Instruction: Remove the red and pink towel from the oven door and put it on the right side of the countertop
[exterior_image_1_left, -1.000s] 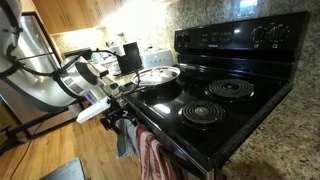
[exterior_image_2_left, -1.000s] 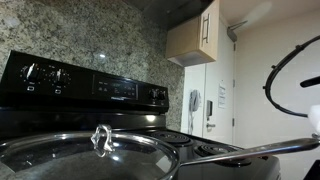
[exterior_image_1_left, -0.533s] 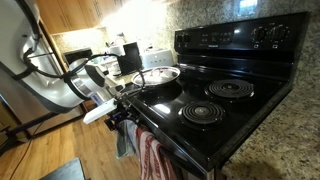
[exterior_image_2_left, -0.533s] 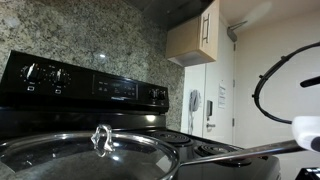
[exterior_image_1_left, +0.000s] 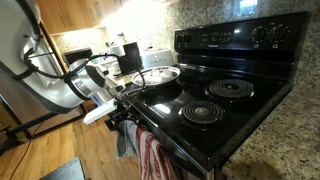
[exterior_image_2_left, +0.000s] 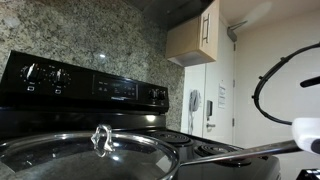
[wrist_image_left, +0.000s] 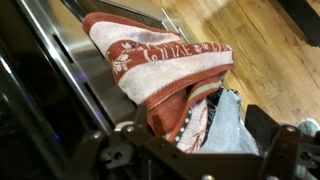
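Observation:
The red and pink towel (wrist_image_left: 160, 65) hangs folded over the bar handle (wrist_image_left: 62, 45) of the black oven door (wrist_image_left: 30, 115). It also shows in an exterior view (exterior_image_1_left: 152, 156), below the stove's front edge. A grey-blue towel (wrist_image_left: 228, 125) hangs right beside it. My gripper (wrist_image_left: 200, 140) is open at the handle, one finger on each side of the lower folds of both towels. In an exterior view my gripper (exterior_image_1_left: 120, 110) is at the stove's front corner. The speckled granite countertop (exterior_image_1_left: 290, 140) lies to the right of the stove.
A steel pan with a glass lid (exterior_image_1_left: 158, 76) sits on the black stovetop, and fills the near foreground in an exterior view (exterior_image_2_left: 90, 150). Coil burners (exterior_image_1_left: 230, 89) lie to its right. Wood floor (wrist_image_left: 270, 50) lies below, and appliances stand at the back (exterior_image_1_left: 128, 55).
The arm moved slightly closer to the stove front between one second and half a second ago. Nothing has visibly moved since.

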